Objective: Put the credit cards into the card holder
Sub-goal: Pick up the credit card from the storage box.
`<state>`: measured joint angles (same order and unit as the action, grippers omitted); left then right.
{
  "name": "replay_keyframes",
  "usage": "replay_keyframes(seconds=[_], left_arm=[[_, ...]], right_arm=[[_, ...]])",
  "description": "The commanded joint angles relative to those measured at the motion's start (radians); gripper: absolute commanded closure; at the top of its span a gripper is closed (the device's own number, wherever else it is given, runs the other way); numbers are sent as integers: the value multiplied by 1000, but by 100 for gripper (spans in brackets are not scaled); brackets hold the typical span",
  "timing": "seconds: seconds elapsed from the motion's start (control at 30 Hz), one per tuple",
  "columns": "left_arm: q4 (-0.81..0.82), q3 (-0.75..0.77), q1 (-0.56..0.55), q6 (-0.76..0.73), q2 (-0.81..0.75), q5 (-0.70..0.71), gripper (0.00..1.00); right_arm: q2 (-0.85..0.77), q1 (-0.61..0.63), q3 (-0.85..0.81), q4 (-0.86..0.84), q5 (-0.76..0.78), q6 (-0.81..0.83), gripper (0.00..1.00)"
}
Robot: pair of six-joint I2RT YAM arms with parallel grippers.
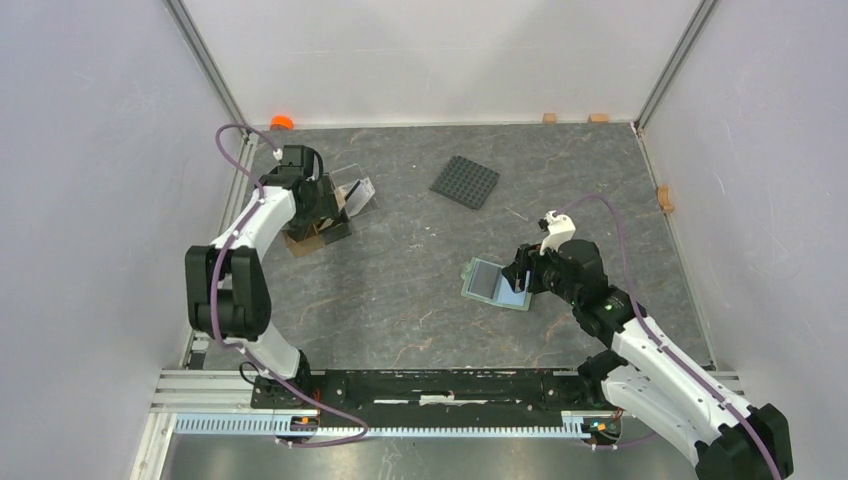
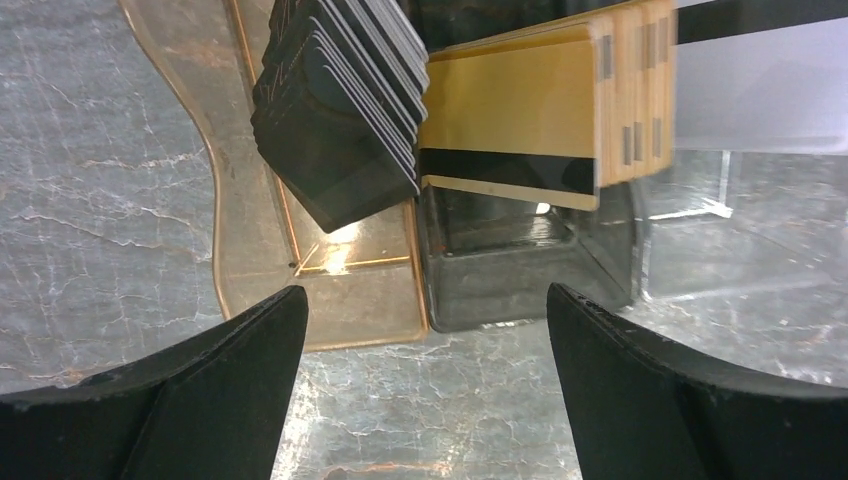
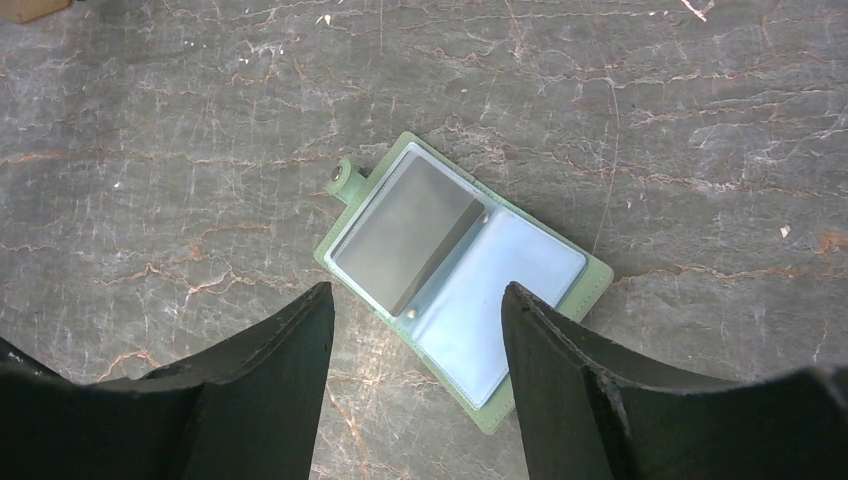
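The credit cards stand on edge in slanted stacks just ahead of my left gripper [image 2: 426, 289]: a black stack [image 2: 340, 110], a tan-gold stack [image 2: 520, 110] and a white-grey card [image 2: 760, 90]. That gripper [image 1: 335, 205] is open and holds nothing, its tips short of the cards. The card holder [image 3: 510, 280] lies opened flat on the table, sage-green at the rim, light blue inside, with a dark pocket [image 3: 405, 235] on its left half. My right gripper [image 3: 415, 287] hovers open over the holder's near edge, empty. From above, the card holder [image 1: 490, 280] sits just left of the right gripper [image 1: 522, 275].
The black cards rest in a brown translucent tray [image 2: 260, 250]; a dark box [image 2: 500, 270] and a clear one [image 2: 690, 190] hold the others. A black studded plate [image 1: 465, 181] lies at mid-back. An orange object [image 1: 281, 122] and small wooden blocks [image 1: 549, 117] sit along the back wall.
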<state>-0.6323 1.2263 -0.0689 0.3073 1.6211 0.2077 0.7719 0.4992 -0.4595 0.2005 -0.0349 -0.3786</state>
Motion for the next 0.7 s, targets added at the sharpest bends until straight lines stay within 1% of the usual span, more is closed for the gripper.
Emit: replay_keyframes(seconds=[0.0, 0.13, 0.23, 0.3, 0.37, 0.57, 0.67], left_arm=[[44, 34, 38, -29, 49, -6, 6], [83, 40, 50, -41, 84, -64, 11], [108, 54, 56, -57, 111, -103, 22], [107, 69, 58, -62, 130, -85, 27], [103, 79, 64, -62, 142, -66, 28], [103, 104, 67, -66, 186, -76, 28], [105, 121, 67, -81, 204, -107, 41]], right_arm=[[9, -4, 10, -37, -19, 12, 33], [16, -4, 9, -38, -23, 13, 33], [16, -5, 10, -36, -23, 14, 33], [16, -5, 10, -35, -22, 16, 33], [19, -5, 8, -32, -21, 15, 33], [24, -5, 9, -31, -18, 15, 34], [24, -6, 8, -26, -20, 15, 34]])
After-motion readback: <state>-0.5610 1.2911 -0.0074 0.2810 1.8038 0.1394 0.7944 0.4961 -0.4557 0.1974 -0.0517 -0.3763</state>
